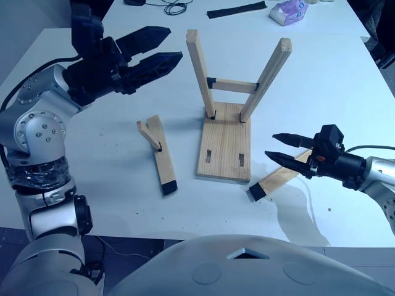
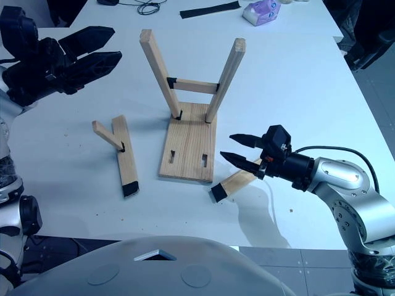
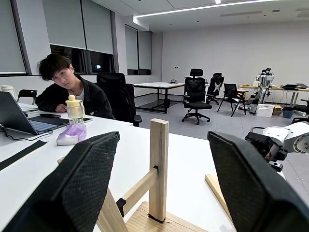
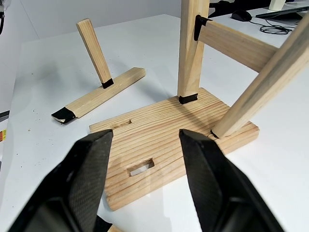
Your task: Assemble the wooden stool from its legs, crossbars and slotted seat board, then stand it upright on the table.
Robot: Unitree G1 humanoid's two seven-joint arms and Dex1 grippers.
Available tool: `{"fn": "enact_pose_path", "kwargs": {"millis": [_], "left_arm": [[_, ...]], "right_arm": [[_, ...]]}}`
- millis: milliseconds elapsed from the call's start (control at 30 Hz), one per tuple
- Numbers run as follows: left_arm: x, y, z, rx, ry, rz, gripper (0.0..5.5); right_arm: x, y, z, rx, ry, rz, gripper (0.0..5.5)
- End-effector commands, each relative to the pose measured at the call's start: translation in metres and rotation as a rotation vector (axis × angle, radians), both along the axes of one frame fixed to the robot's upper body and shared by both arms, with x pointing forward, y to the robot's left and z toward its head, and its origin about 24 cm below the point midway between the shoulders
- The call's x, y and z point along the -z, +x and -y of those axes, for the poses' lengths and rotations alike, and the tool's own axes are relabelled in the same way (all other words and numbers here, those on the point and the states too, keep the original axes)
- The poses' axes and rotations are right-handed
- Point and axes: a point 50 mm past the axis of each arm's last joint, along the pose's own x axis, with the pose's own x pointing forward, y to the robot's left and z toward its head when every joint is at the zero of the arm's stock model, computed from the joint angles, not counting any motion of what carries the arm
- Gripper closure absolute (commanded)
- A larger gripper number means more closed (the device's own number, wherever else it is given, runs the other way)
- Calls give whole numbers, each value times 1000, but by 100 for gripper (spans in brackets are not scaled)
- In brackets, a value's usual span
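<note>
A flat light wooden seat board with rectangular slots (image 1: 223,145) is seen lying on the white surface (image 1: 105,185). Two upright wooden legs (image 1: 200,71) are set in its far slots and are joined by a short wooden crossbar (image 1: 236,86); the two near slots are unfilled. Another wooden leg with a crossbar stub attached (image 1: 162,154) lies to the board's left. A loose black-tipped wooden leg (image 1: 278,179) lies by the board's right near corner. The black left end effector (image 1: 174,44) is held spread apart above the surface, left of the upright legs. The right end effector (image 1: 271,145) is held agape, gripping nothing, just right of the board over the loose leg.
</note>
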Motion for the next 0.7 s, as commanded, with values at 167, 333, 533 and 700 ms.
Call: {"fn": "enact_pose_path", "kwargs": {"millis": [167,333,533,700], "left_arm": [[90,-9,2,-60,6,-255,211],[134,-17,3,-90,59,-334,211],[110,-2,-5,-92,47,-249,211],[69,2,2,-45,-17,-142,211]], "right_arm": [[2,2,-2,-27,-6,-17,297],[0,4,0,-41,-12,-19,297],[0,6,-1,-35,-7,-7,297],[1,6,-2,-30,1,2,297]]}}
